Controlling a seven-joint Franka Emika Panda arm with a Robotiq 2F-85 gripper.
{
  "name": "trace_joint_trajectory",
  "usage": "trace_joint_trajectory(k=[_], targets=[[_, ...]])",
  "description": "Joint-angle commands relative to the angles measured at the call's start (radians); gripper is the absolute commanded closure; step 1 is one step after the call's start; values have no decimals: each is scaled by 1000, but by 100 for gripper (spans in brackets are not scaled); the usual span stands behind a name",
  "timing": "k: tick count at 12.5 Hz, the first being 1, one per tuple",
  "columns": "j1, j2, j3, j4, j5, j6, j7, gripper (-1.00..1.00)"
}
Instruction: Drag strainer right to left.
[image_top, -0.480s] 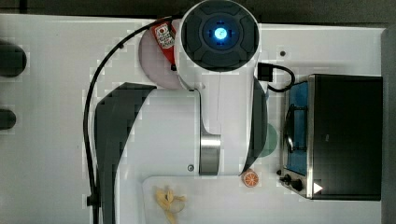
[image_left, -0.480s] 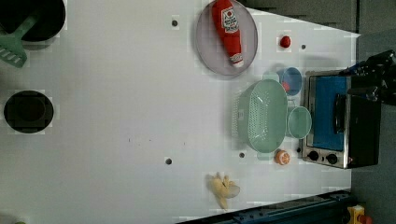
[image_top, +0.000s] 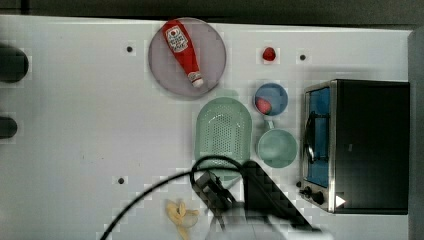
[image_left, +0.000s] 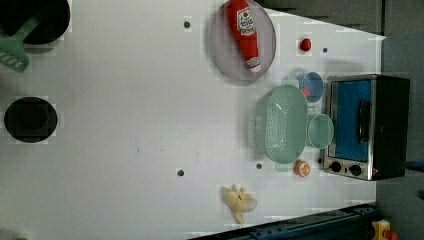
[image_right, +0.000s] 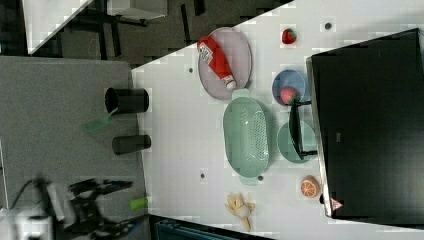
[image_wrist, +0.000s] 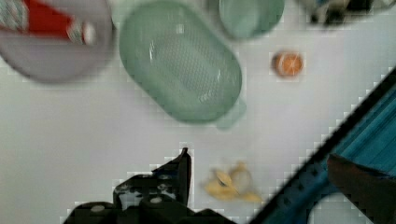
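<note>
Arm has pulled back from over strainer (image_top: 223, 134), gripper (image_wrist: 184, 161) wide apart

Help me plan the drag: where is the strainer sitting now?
In the top view the strainer sits right of centre on the white table, just below the grey plate and left of the mint-green cup.

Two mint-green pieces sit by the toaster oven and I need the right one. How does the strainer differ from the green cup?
The strainer is oblong with rounded ends; the green cup is round. The strainer is dotted with small holes; the cup's inside looks plain. The strainer is clearly the larger. In the top view the cup lies to the strainer's right, next to the toaster oven. Both are pale mint green, open side up, on the white table.
</note>
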Motion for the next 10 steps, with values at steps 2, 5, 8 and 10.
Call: trace_joint_trajectory(k=[2, 5, 8, 10], targets=[[-25, 141, -5, -18, -4, 106, 13, -100], [-24, 268, -3, -47, -4, 213, 63, -100], [-24, 417, 0, -69, -3, 322, 204, -100], [-24, 510, 8, -88, -3, 424, 313, -100]])
